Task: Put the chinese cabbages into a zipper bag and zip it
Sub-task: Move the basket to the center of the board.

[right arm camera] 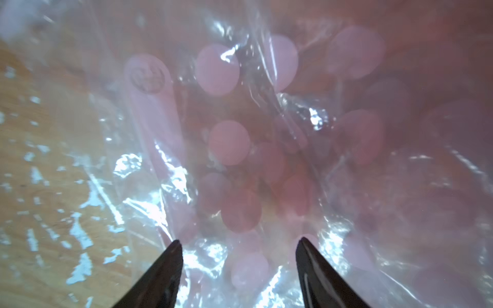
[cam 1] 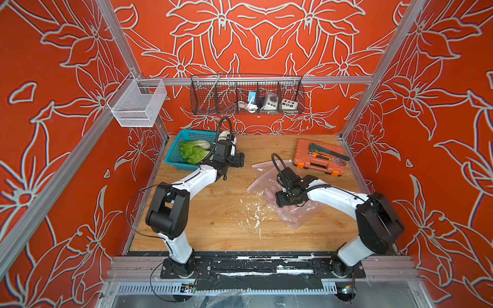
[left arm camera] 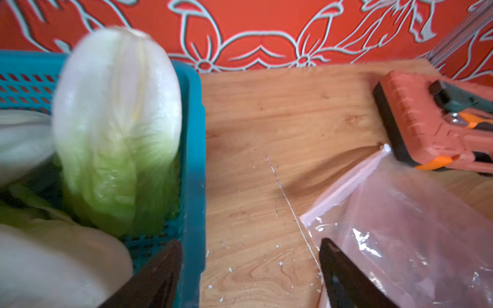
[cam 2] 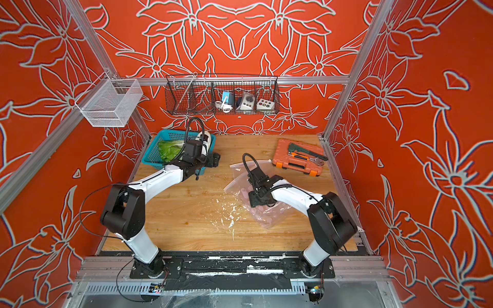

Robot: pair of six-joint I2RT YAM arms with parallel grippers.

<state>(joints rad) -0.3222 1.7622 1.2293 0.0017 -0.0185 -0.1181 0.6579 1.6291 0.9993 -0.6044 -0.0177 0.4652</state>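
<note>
The chinese cabbages lie in a teal basket at the back left. In the left wrist view one head stands white base up against the basket wall, with two more beside it. My left gripper is open just outside the basket's right side, holding nothing. The zipper bag, clear with pink dots, lies crumpled at centre right. My right gripper hangs open right over the bag.
An orange tool case with tools on it lies at the back right, close to the bag's far corner. A black wire basket and a white mesh basket hang on the frame. White flecks dot the wooden table.
</note>
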